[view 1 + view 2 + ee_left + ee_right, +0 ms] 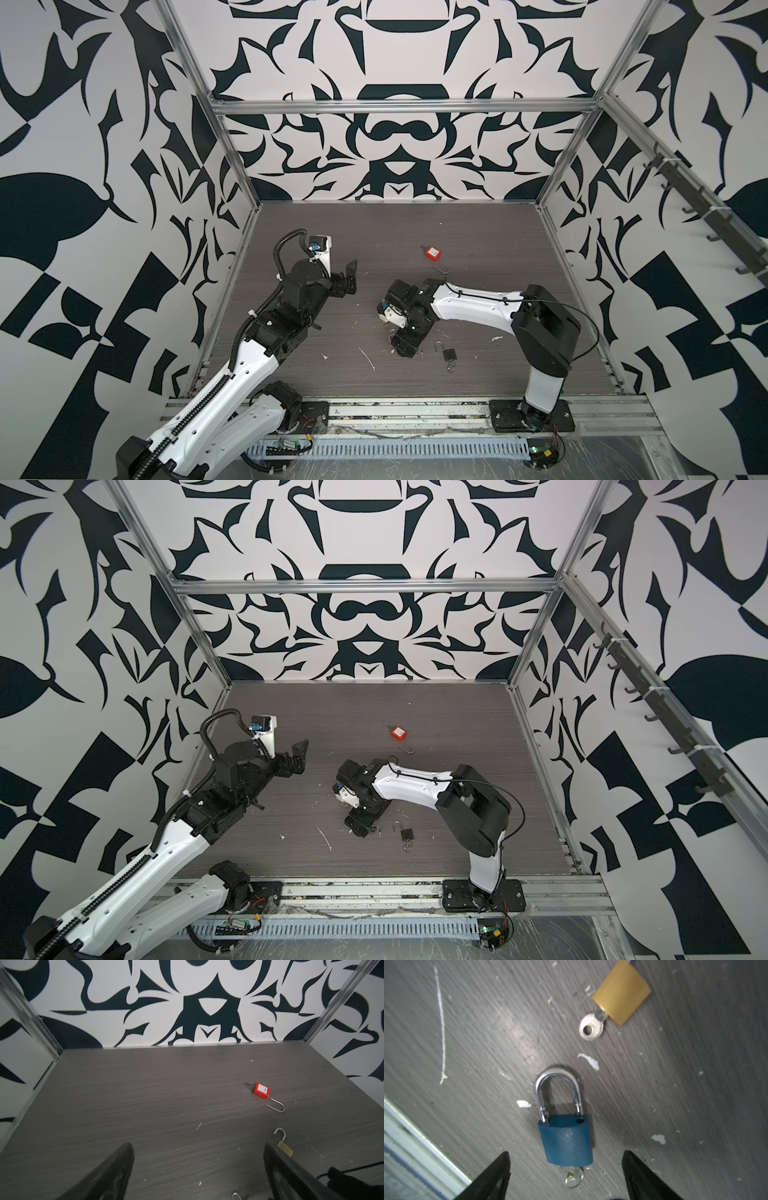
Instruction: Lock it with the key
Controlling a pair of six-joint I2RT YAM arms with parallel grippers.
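Right gripper is being held open and empty, one finger on either side of the blue padlock, which is lying flat on the table with its key inserted. Its shackle is seemingly sitting proud of its hole; it should be pressed squarely home before turning.

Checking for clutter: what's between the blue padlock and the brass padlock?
Right wrist view: between blue padlock and brass padlock lie the latter's silver key and a white fleck.
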